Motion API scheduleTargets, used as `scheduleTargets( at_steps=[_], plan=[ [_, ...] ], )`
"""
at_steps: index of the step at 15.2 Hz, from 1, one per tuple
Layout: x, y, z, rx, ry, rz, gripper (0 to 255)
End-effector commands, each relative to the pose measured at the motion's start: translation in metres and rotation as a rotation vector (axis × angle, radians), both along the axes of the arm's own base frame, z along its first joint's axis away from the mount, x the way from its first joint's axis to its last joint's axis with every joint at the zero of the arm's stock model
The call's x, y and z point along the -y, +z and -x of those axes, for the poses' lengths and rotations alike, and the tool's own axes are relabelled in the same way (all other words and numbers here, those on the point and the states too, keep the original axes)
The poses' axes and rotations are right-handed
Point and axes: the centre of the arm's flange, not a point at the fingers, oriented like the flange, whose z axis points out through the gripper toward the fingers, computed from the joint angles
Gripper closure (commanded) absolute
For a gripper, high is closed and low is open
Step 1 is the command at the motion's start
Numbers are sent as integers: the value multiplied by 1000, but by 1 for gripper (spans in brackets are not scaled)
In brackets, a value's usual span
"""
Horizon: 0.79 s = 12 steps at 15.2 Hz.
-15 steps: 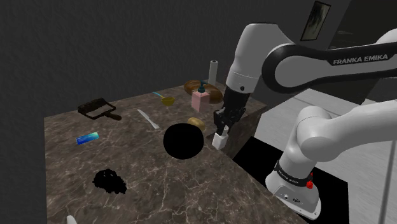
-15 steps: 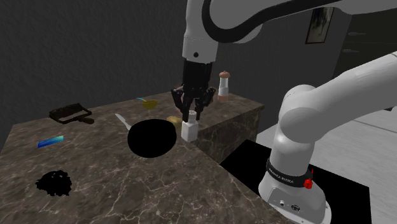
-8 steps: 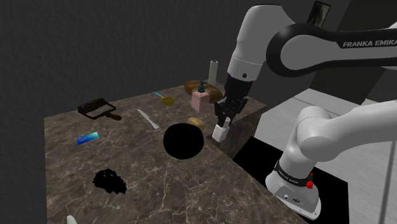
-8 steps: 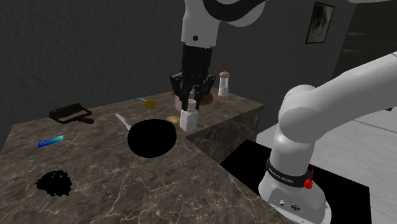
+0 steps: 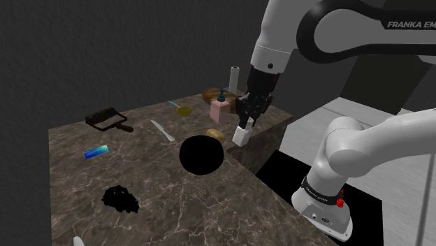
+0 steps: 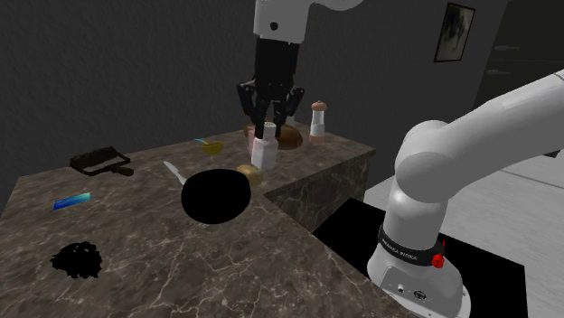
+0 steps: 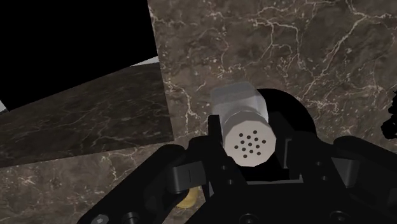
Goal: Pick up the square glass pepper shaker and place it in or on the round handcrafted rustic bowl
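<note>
The jaws are clamped on the shaker [image 5: 242, 135], gripping its top so that the pale square body hangs below them, clear of the worktop [image 5: 161, 203]. In the wrist view the round perforated cap of the shaker [image 7: 245, 130] sits between the two black fingers, with the dark bowl [image 7: 294, 113] just behind and below it. In the shoulder view the shaker is just beside the bowl [image 5: 201, 155], at its right edge and near the worktop's right border. In the second exterior view the shaker [image 6: 264, 154] hangs past the far right rim of the bowl [image 6: 215, 196]. A small yellow lump [image 5: 214, 134] lies on the worktop between shaker and bowl, touching the bowl's far rim. A pink bottle [image 5: 219, 109] stands just beyond it, close to the jaws, with a brown basket [image 5: 212, 93] and a white roll [image 5: 235, 77] farther back. A knife [image 5: 163, 130], a yellow scoop [image 5: 183, 110], a dark brush [image 5: 107, 118], a blue item [image 5: 94, 152] and a black clump [image 5: 120, 199] lie well apart at the shoulder view's left. Compared with a second ago, the shaker is higher above the worktop and the arm has risen with it.
</note>
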Motion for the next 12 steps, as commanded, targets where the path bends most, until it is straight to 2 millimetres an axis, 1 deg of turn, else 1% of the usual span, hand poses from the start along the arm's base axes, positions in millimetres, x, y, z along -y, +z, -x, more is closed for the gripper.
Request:
scheduleTargets(
  at_steps=[1, 11, 12],
  plan=[
    [-5, 7, -19, 0, 0, 0, 255],
    [-44, 40, -141, 0, 0, 0, 255],
    [-44, 35, -141, 0, 0, 0, 255]
  ],
)
